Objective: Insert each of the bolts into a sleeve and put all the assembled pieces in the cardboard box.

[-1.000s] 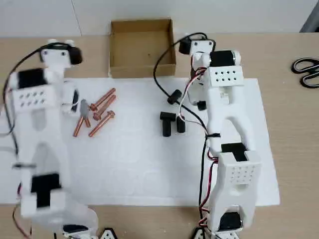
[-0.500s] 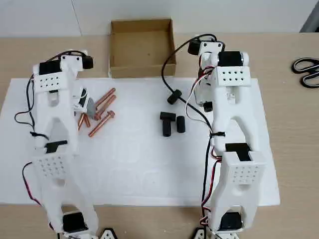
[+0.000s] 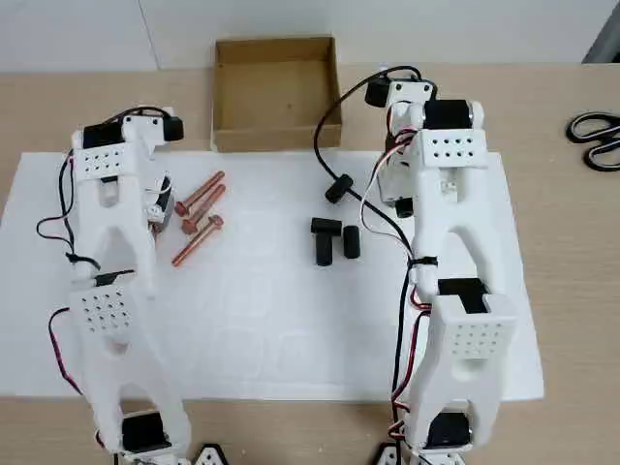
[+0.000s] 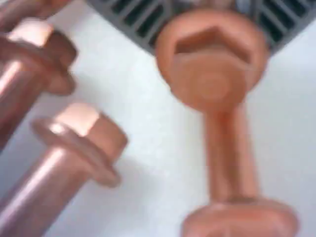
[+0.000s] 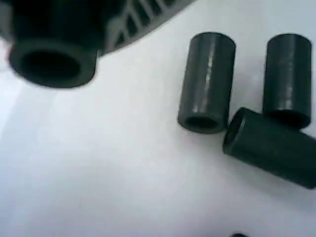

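Observation:
My left gripper (image 3: 162, 206) is low over the left end of the copper bolts and shut on a bolt (image 4: 212, 64), whose hex head faces the wrist camera against a grey ribbed finger (image 4: 128, 15). Three loose bolts (image 3: 201, 208) lie just to its right on the white mat (image 3: 262, 320). My right gripper (image 3: 397, 201) is shut on a black sleeve (image 5: 52, 54). Three more sleeves (image 3: 329, 237) lie together at mid-mat, and another one (image 3: 339, 187) rests near the right arm's cable. The cardboard box (image 3: 276, 44) stands at the back.
Black scissors (image 3: 596, 139) lie on the wooden table at the far right. A black cable (image 3: 320, 126) loops from the right arm past the box's right corner. The front half of the mat is bare between the two arms.
The left arm has swung right and settled lower over the bolts. The right arm shifted slightly and then held still.

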